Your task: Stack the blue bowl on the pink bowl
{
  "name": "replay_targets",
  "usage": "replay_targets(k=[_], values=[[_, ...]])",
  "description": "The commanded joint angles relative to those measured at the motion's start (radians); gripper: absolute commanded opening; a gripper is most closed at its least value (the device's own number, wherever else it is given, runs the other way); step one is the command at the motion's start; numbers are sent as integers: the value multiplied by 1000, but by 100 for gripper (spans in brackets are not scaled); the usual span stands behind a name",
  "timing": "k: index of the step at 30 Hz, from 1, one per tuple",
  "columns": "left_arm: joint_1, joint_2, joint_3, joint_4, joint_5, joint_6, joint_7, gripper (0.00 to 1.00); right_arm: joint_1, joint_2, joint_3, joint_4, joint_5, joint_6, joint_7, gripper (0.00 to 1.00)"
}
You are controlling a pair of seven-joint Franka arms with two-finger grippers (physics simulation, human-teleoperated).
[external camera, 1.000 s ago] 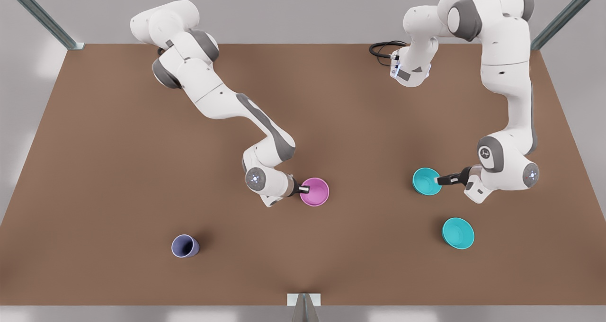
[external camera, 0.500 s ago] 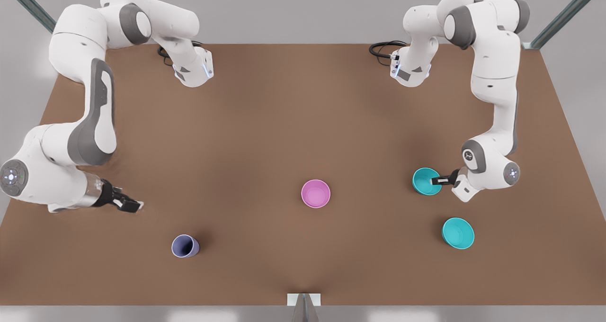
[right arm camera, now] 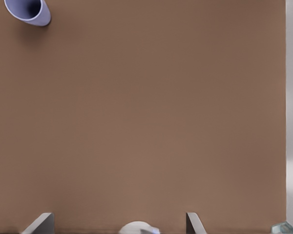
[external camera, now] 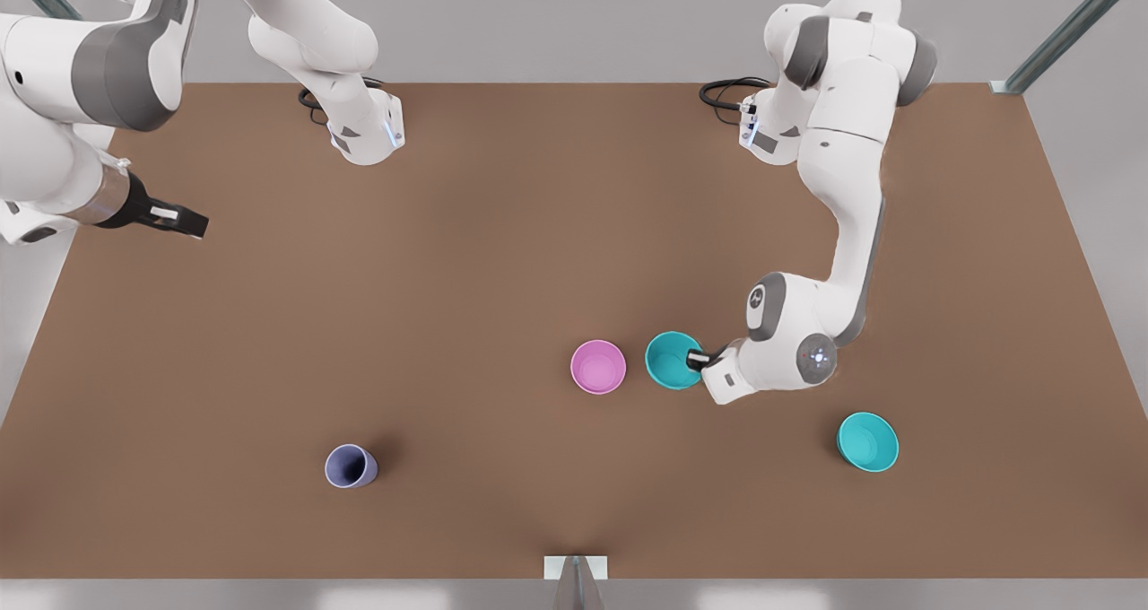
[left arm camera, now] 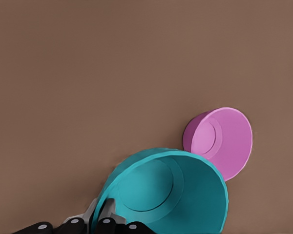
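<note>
Right now your left gripper [external camera: 696, 358] is clamped on the rim of the blue bowl [external camera: 672, 360], one finger inside and one outside. That bowl sits just beside the pink bowl [external camera: 598, 366], on its front-view right, not touching it. Your right gripper [external camera: 184, 222] hangs far from the pink bowl near the table [external camera: 502, 233] edge, fingers spread wide apart and holding nothing. A turquoise bowl [external camera: 867, 441] and a lavender cup [external camera: 350, 466] stand well apart from the pink bowl.
</note>
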Motion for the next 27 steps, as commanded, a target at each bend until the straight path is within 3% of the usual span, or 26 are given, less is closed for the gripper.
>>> replay_targets(k=[1, 6, 27], values=[[-34, 27, -4, 35, -5, -47, -634, 21, 2, -1, 0, 1, 0, -22, -249, 100], [-57, 96, -15, 144, -12, -44, -734, 21, 11, -1, -19, 1, 3, -22, -250, 100], [-113, 134, -55, 147, -15, 39, -792, 21, 11, 2, -23, -1, 18, -30, -250, 100]])
